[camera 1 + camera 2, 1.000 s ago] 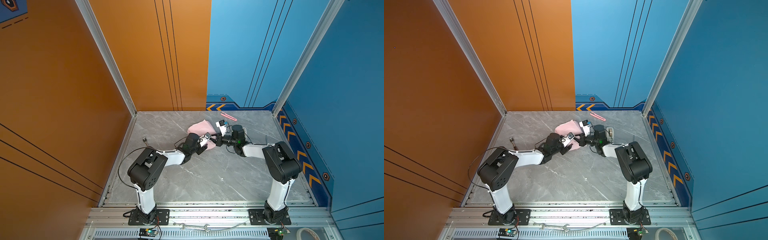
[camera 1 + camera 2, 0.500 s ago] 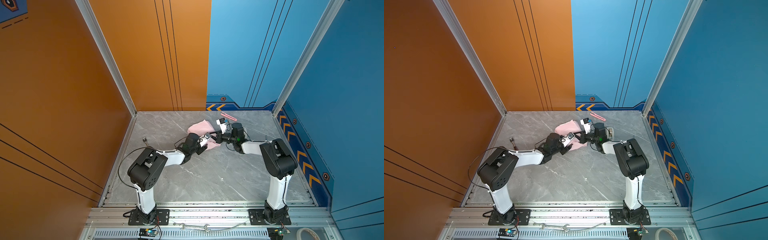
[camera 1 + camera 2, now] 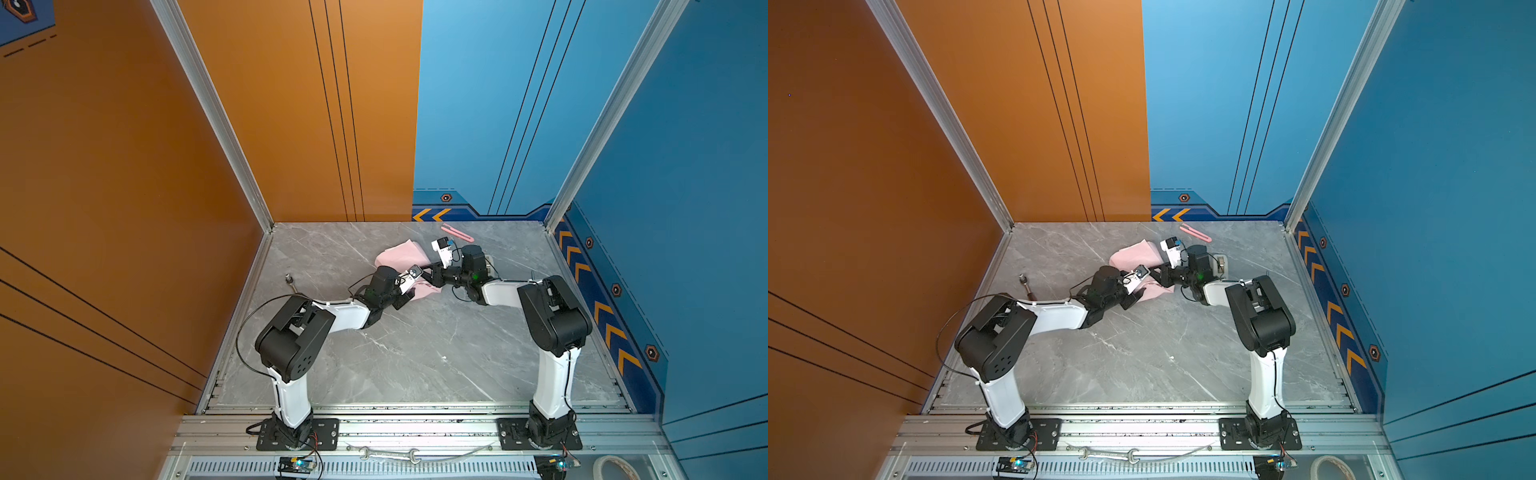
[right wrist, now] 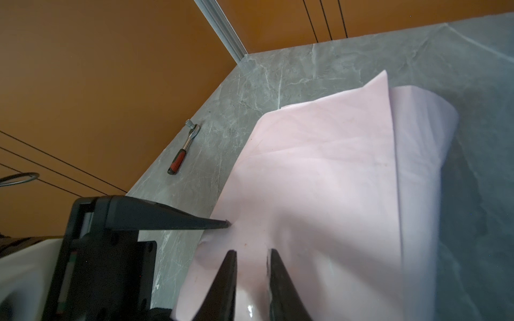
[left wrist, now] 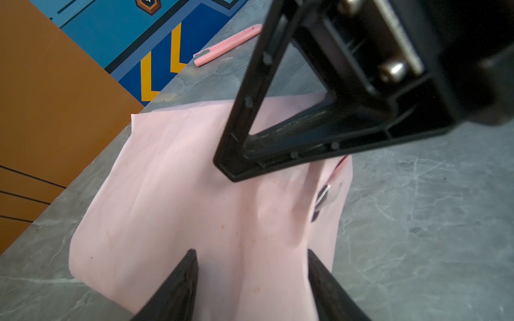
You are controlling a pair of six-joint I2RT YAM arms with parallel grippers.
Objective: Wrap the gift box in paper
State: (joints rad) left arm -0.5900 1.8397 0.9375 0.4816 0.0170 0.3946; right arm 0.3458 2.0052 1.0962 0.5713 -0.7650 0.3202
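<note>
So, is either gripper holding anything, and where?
Right gripper: nothing, jaws parted over the paper. Left gripper straddles a raised fold of it; grip cannot be told.

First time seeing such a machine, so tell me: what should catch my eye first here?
The crumpled pale pink paper at the far middle of the grey table stands out. The left claw and right claw meet over it from either side, tips at the sheet. Behind it, a pink cutter lies by the back wall.

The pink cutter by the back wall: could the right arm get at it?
Probably yes: the pink cutter lies on the table just beyond the right pincer, nothing between. The pincer must first leave the paper.
</note>
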